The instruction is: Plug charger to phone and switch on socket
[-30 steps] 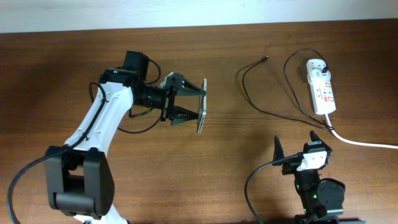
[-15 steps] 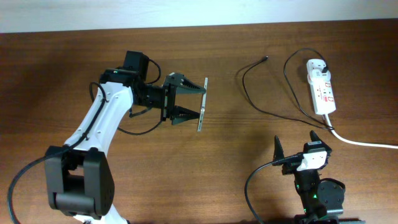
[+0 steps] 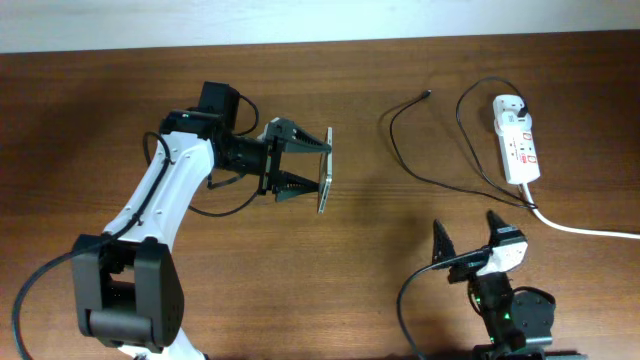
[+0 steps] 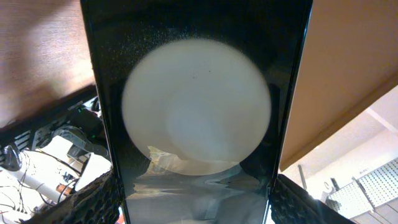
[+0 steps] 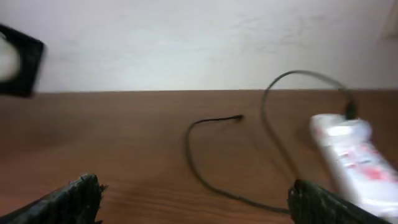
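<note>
My left gripper [image 3: 318,168] is shut on the black phone [image 3: 324,170] and holds it on edge above the table's middle. In the left wrist view the phone [image 4: 196,112] fills the frame between both fingers, with a white round patch on it. The thin black charger cable [image 3: 400,150] lies on the table, its plug tip [image 3: 428,95] pointing right. It also shows in the right wrist view [image 5: 193,162]. The white power strip [image 3: 516,138] with red marks lies at the far right. My right gripper [image 3: 466,238] is open and empty near the front edge, short of the cable.
The strip's thick white cord [image 3: 585,230] runs off the right edge. The strip also shows blurred in the right wrist view [image 5: 354,158]. A pale wall [image 5: 186,37] stands behind the wooden table [image 3: 100,100].
My right gripper has shifted and turned a little at the front edge. The left gripper holds the phone in about the same place.
</note>
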You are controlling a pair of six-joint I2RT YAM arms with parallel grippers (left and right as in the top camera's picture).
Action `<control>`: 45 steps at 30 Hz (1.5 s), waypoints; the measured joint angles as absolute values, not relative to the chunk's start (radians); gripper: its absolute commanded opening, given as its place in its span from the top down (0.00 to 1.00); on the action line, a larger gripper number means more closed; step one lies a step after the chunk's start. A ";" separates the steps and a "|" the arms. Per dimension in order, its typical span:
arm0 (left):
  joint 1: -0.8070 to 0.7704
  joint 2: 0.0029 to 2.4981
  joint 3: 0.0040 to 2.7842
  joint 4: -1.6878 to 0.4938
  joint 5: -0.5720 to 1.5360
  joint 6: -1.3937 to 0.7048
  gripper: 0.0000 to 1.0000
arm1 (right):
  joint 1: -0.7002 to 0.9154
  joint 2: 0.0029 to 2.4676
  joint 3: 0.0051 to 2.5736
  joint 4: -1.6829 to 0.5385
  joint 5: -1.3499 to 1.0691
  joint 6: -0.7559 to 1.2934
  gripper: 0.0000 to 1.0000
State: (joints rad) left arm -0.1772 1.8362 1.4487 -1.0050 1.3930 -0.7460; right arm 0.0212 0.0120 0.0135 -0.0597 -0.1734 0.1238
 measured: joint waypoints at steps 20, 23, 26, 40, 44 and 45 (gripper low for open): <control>-0.177 1.836 1.449 -1.005 1.349 -0.746 0.62 | 0.021 0.055 0.162 -0.278 -0.492 0.923 0.01; -0.177 1.836 1.448 -1.005 1.345 -0.747 0.62 | 0.021 0.229 0.549 -0.624 -0.360 0.717 0.01; -0.177 1.836 1.448 -1.005 1.345 -0.749 0.62 | 0.021 0.430 0.912 -0.810 -0.308 0.630 0.01; -0.177 1.836 1.445 -0.908 1.158 -0.753 0.62 | 0.650 1.099 1.158 -0.749 -0.128 0.619 0.01; -0.177 1.836 1.445 -0.897 1.151 -0.790 0.61 | 0.807 1.255 1.161 -0.611 0.093 0.616 0.01; -0.177 1.836 1.445 -0.897 1.151 -0.791 0.61 | 0.813 1.302 1.161 -0.585 0.118 0.616 0.01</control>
State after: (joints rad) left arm -0.1768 1.8362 1.4448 -0.8967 1.1507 -0.7914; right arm 0.8135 1.3022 1.1606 -0.5854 0.1181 0.6163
